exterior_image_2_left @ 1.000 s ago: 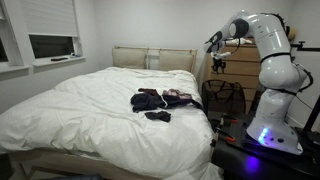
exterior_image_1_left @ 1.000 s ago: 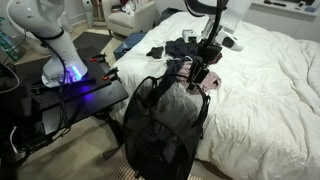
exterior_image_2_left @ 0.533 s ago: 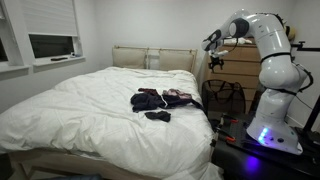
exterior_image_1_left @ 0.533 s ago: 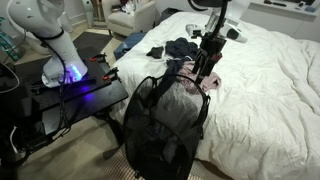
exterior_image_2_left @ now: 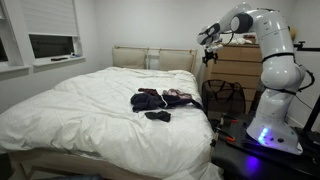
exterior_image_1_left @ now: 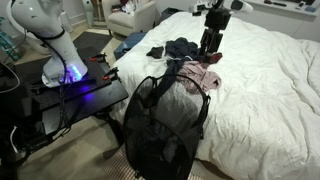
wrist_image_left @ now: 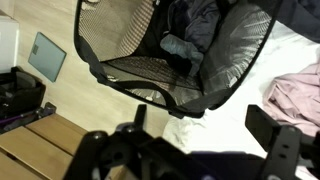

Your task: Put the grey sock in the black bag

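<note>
The black bag [exterior_image_1_left: 160, 125] stands upright on the floor against the bed's edge; it also shows in an exterior view [exterior_image_2_left: 225, 97] and from above in the wrist view [wrist_image_left: 120, 40]. Grey cloth lies inside it, including a small grey sock-like piece [wrist_image_left: 183, 46]. My gripper [exterior_image_1_left: 209, 45] hangs above the bed, up and beyond the bag's rim, and also shows in an exterior view [exterior_image_2_left: 205, 52]. In the wrist view its fingers [wrist_image_left: 200, 125] are spread wide with nothing between them.
A heap of dark clothes [exterior_image_1_left: 180, 47] [exterior_image_2_left: 150, 100] lies on the white bed [exterior_image_1_left: 270, 90]. A pink garment [exterior_image_1_left: 205, 78] [wrist_image_left: 295, 95] lies near the bag. A small dark item [exterior_image_2_left: 158, 116] sits beside the heap. The robot's base table [exterior_image_1_left: 70, 95] stands next to the bag.
My gripper has risen from just over the bag's rim and moved up and back over the bed. The bag and clothes have not moved.
</note>
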Robot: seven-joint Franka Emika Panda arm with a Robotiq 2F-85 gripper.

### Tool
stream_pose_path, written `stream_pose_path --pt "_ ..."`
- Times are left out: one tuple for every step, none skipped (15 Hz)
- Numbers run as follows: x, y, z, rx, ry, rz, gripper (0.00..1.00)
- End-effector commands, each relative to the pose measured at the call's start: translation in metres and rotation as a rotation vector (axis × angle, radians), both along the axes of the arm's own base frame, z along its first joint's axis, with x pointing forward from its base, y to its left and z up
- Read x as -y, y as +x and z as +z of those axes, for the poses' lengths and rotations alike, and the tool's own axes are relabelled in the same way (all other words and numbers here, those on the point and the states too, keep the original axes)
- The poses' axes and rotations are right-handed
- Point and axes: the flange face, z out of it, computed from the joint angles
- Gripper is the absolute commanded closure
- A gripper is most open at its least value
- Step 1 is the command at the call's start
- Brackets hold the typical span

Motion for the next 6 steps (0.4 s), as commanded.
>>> stream_pose_path --pt "-0.0060 0.0064 0.0069 0.012 -0.007 -0.008 0.00" --pt "-0.0105 0.0094 0.0114 0.019 -0.010 -0.009 0.00" --pt "-0.0129 0.0106 0.0136 0.021 -0.010 -0.006 0.00" --pt "-0.0135 0.0102 0.0141 0.022 -0.009 -0.006 0.00" --pt "-0.0130 0.0091 0.0131 0.020 -0.008 -0.008 0.00" --pt "-0.0121 0.0076 0.0120 0.019 -0.006 -0.010 0.00"
